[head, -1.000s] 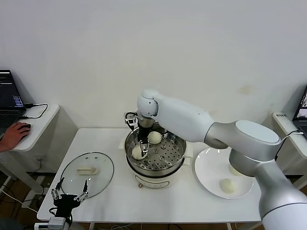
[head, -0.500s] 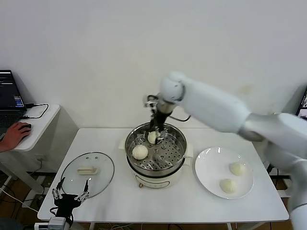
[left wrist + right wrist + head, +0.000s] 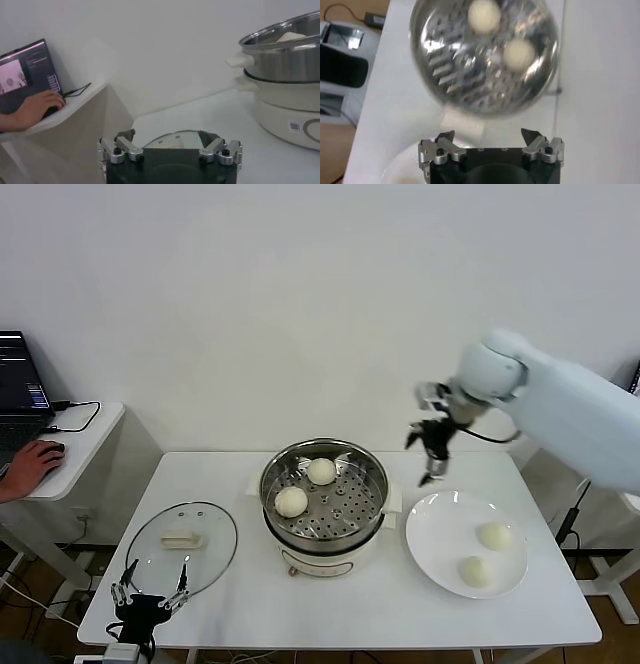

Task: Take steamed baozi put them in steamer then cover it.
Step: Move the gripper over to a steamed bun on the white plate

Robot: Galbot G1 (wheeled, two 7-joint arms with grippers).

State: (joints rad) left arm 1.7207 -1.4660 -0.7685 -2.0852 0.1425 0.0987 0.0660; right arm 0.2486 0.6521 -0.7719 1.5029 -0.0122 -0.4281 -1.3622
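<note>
The right gripper (image 3: 432,452) is hanging empty with its jaws spread wide, above the table (image 3: 230,474) between the steamer (image 3: 324,502) and the white plate (image 3: 432,536), which fits an arm travelling back for another bun rather than carrying one. Two of the steamed baozi (image 3: 291,501) are sitting on the perforated tray inside the steamer, one near the far rim and one toward the left, while the other two (image 3: 494,535) are waiting on the plate, just beside each other on its right half. The glass lid (image 3: 182,545) is lying flat on the table well to the left of the pot, kept out of the way until all four buns are loaded. The left gripper (image 3: 148,597) is resting parked and open at the table's near-left edge, right by that lid, probably placed to handle the covering later. Compared with a second ago, the right arm is no longer reaching down into the pot beside the left bun; it is swinging rightward and clear of the steamer, while the buns and lid are lying where they were
</note>
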